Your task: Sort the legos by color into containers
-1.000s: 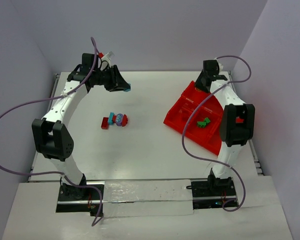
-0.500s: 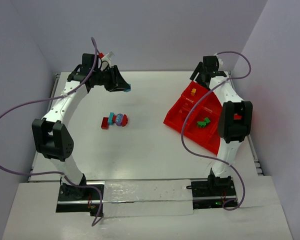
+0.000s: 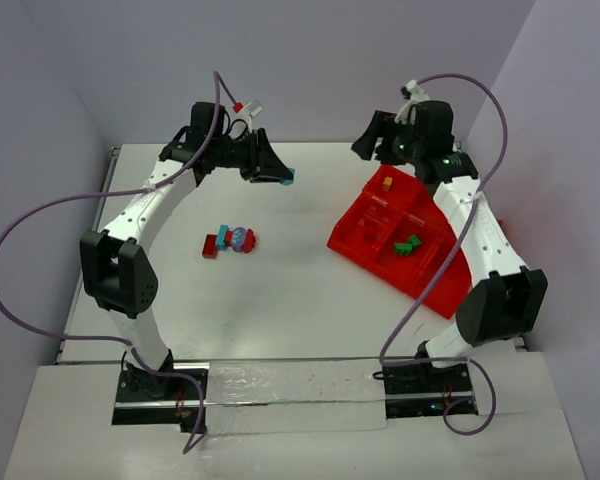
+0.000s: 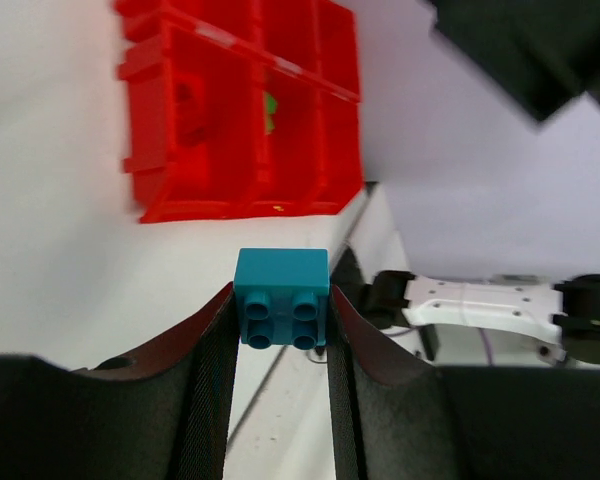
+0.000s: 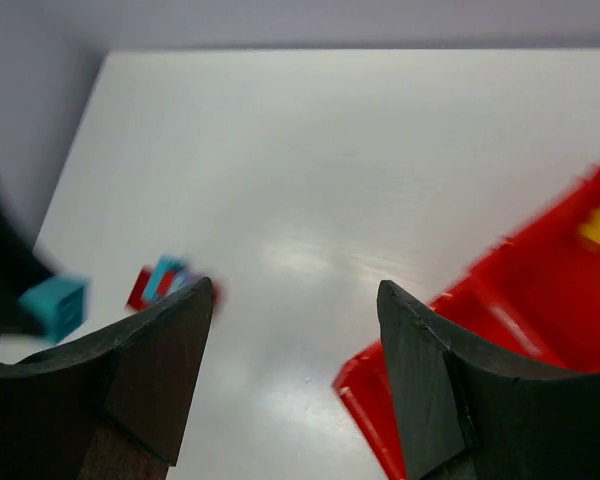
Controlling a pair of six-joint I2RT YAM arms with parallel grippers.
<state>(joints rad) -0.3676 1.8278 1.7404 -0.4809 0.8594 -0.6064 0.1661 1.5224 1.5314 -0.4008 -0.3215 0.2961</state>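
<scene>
Glossy, smooth moulded plastic on the bright red shallow plastic tray, dividers included. Same hard plastic on the teal-blue studded plastic brick — crisp edges, slight sheen. Dull black fingers on the left gripper; same matt dark finish on the right gripper fingers. Smooth white table top, satin, soft glare patch. White hard-shell arm links semi-gloss, black joint housings matt. Thin purple cables — smooth, rubbery-looking sheath. Clear wrinkled film strip at the near edge, shiny.
</scene>
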